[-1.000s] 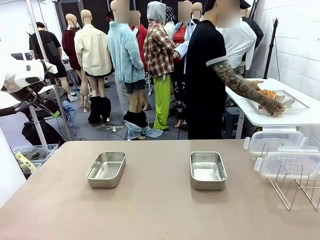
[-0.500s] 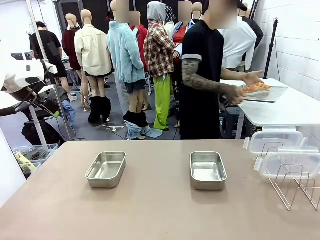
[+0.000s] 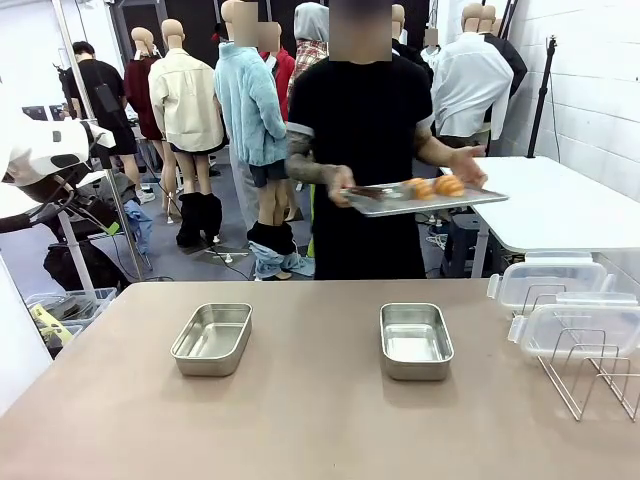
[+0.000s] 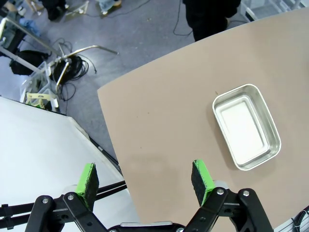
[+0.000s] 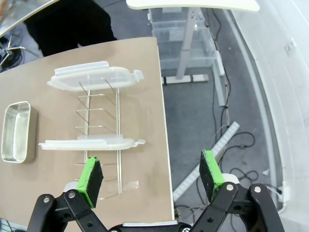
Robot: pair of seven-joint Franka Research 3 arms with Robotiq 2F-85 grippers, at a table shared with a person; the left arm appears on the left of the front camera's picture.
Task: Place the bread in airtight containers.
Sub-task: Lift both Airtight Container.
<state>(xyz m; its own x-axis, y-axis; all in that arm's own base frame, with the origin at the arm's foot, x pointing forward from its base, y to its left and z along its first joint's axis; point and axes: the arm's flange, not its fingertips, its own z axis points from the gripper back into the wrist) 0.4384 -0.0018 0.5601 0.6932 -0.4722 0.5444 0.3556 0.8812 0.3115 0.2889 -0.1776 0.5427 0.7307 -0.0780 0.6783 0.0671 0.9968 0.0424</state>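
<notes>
The left pincer [image 4: 145,176] hung released, its green pads wide apart and nothing between them, over the edge of the tan desk [image 4: 164,121]. Its wrist view showed one empty steel container [image 4: 246,126] well apart from the pads, with bare desktop between. The right pincer [image 5: 151,173] was likewise released and empty, above the desk's other side edge. Its own view showed what the left wrist view did not: two clear lids [image 5: 94,77] standing on a wire rack [image 5: 99,113] close to that edge, the second container [image 5: 19,131] left of the rack, and open floor with cables past the rim. The front view alone showed the bread [image 3: 435,187]: golden rolls on a flat steel tray [image 3: 420,198], held in a person's hands [image 3: 338,180] past the desk's far edge. There both containers [image 3: 212,338] sat apart from each other, open and empty, with clear desktop in front of them and between them.
</notes>
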